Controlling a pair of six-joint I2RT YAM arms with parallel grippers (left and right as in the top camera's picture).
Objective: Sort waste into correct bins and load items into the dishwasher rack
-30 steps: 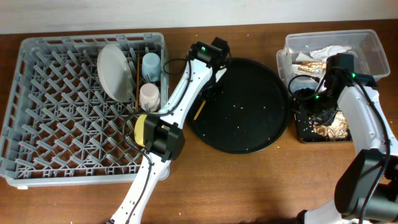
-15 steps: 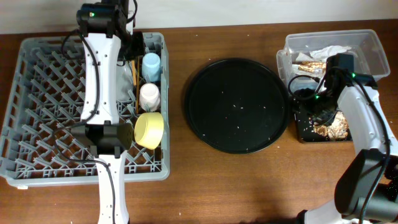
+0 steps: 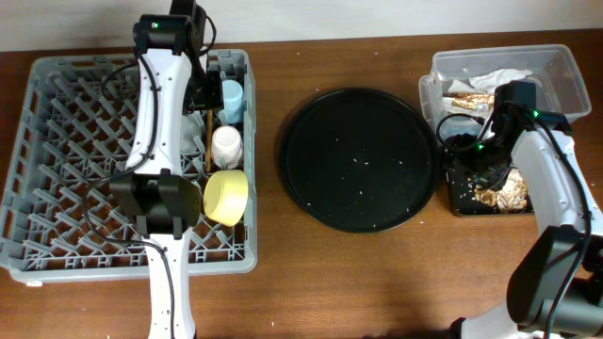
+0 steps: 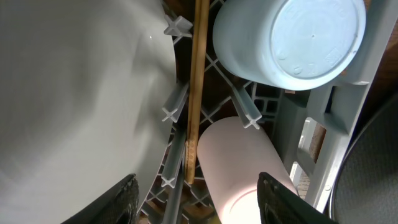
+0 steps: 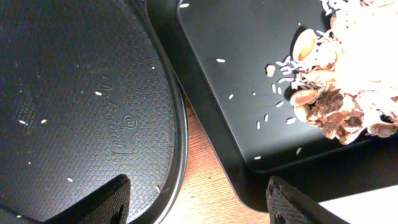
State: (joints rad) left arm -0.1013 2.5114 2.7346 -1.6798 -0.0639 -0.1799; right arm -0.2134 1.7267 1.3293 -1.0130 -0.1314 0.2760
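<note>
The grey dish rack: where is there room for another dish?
The rack's whole left half, between its left wall and the left arm, shows bare pegs. The right-hand strip is crowded: light-blue cup, pink cup and yellow bowl in a column, white plate and chopsticks beside them.

On our worktop [image 3: 377, 278] the rack [image 3: 38, 188] sits at the left and the round tray [image 3: 360, 158] in the middle. The tub [image 3: 558, 64] is at the far right, with the shallow tray [image 3: 462, 196] just in front of it, beside the round tray. Along the rack's right side we find a first cup [image 3: 231, 97], a second cup [image 3: 226, 146] in front of it, then the bowl [image 3: 226, 196]. A chopstick [image 4: 198, 87] lies between the cups and the plate [image 4: 74, 93] on their left. Food scraps [image 5: 336, 106] lie in the shallow tray.
</note>
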